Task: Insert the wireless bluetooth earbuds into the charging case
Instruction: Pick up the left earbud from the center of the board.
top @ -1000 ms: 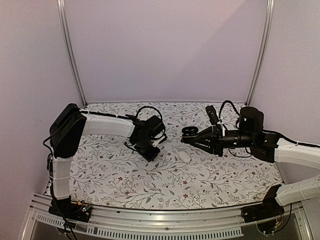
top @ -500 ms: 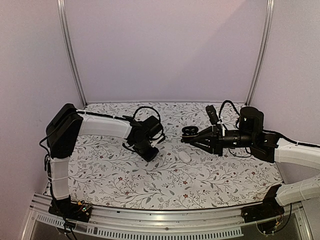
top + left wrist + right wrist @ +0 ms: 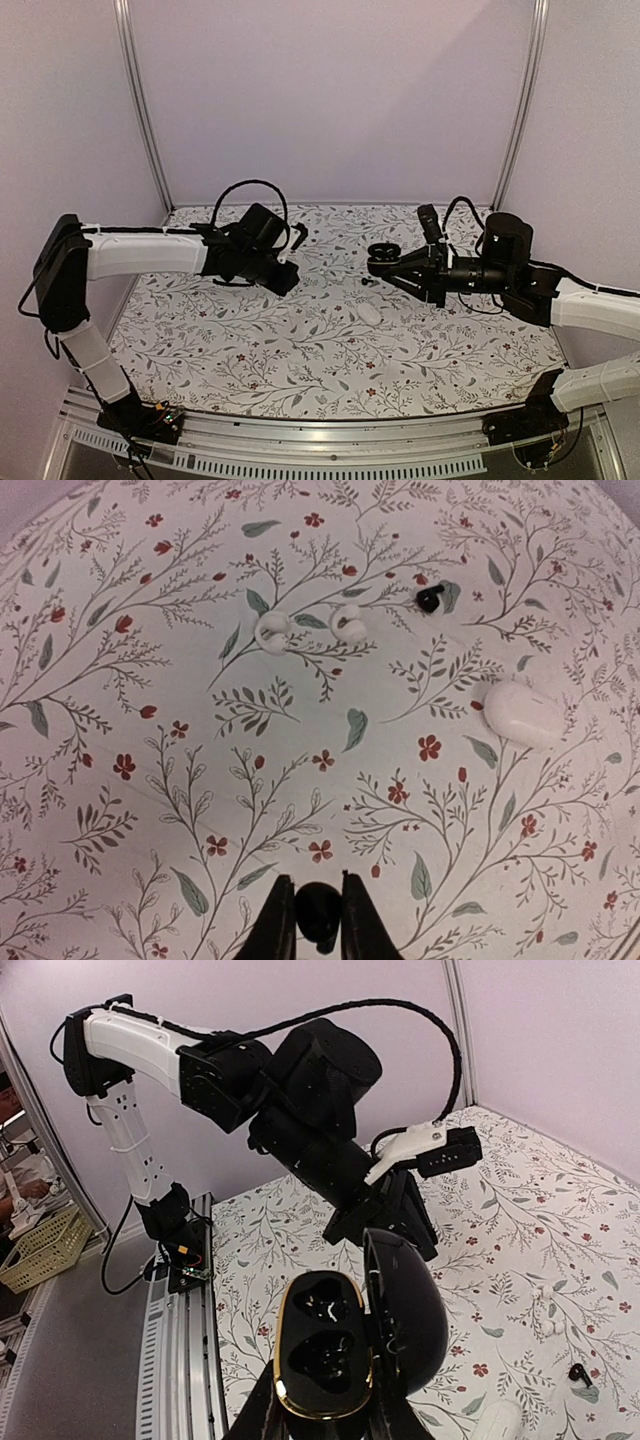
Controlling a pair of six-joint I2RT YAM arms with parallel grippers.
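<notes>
My left jaws pinch one dark earbud, the left arm stretched level over the floral worktop. My right jaws clamp the open charging case, held aloft with its lid up. Ahead of the left jaws lie the second dark earbud, two white earpieces and a white oval case.

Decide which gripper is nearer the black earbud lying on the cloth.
Left: the right gripper, holding the open case, is high above the cloth; the left gripper sits lower and nearer the earbud.
</notes>
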